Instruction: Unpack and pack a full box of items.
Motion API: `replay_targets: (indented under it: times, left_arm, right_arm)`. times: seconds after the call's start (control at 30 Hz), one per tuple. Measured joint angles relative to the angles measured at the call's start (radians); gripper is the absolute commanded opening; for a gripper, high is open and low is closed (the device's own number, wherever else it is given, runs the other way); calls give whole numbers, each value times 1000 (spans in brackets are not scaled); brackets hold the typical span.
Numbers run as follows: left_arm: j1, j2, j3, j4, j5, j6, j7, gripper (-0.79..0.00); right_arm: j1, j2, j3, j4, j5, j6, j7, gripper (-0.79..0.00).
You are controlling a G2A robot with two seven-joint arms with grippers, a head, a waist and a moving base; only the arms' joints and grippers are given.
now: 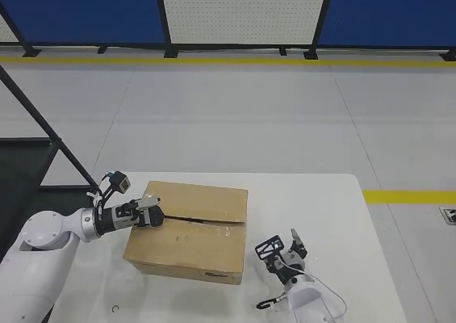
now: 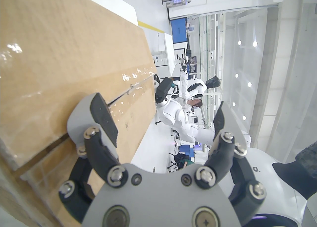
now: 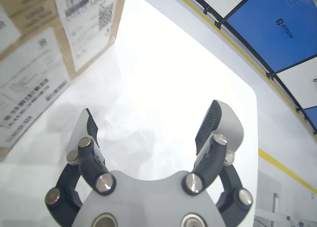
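One box (image 1: 191, 230), brown cardboard, sits on the left-centre part of the table (image 1: 324, 210). Both top flaps are down. The seam (image 1: 203, 220) between them runs along the box's length and gapes slightly, a dark slit near the middle. In the left wrist view, glossy tape scraps (image 2: 135, 75) cling along the seam (image 2: 123, 94) on the box top (image 2: 62, 47). In the right wrist view, white printed labels (image 3: 81, 15) cover the side of the box (image 3: 123, 2) that faces the right arm.

Left gripper (image 1: 153, 216) is at the box's left end, level with the top, at the end of the seam. Its jaws are spread wide and hold nothing (image 2: 161, 111). One finger (image 2: 102, 114) lies over the top right beside the seam; the other hangs clear of the box. I cannot tell whether the finger touches the cardboard.

Right gripper (image 1: 284, 246) is low over the table, just beside the box's near right corner but apart from it. Its jaws are also spread and hold nothing (image 3: 151, 114), with bare table between the fingers.

Beyond the table: a black frame (image 1: 26, 105) to the left, a yellow floor line (image 1: 421, 196) to the right, and blue and white panels (image 1: 236, 20) at the far wall.
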Motion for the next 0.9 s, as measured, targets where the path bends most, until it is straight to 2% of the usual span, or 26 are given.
replay_targets:
  times: [0.13,0.23,0.3,0.33,0.47,0.67,0.73,0.9]
  left_arm:
    - [0,0,0,0,0,0,0,0]
    - [0,0,0,0,0,0,0,0]
    - [0,0,0,0,0,0,0,0]
    - [0,0,0,0,0,0,0,0]
    - [0,0,0,0,0,0,0,0]
    - [0,0,0,0,0,0,0,0]
    - [0,0,0,0,0,0,0,0]
    - [0,0,0,0,0,0,0,0]
  right_arm:
    - [-108,21,103,-64,165,-159,-152,0]
    - [-192,33,189,-90,367,-323,-284,0]
    - [-227,40,239,-90,459,-420,-320,0]
    - [-230,41,246,-90,466,-431,-315,0]
    - [-228,40,244,-91,435,-367,-305,0]
    - [-227,37,231,-95,451,-371,-286,0]
    - [-234,32,224,-82,531,-404,-284,0]
    - [-228,28,256,34,946,-624,-252,0]
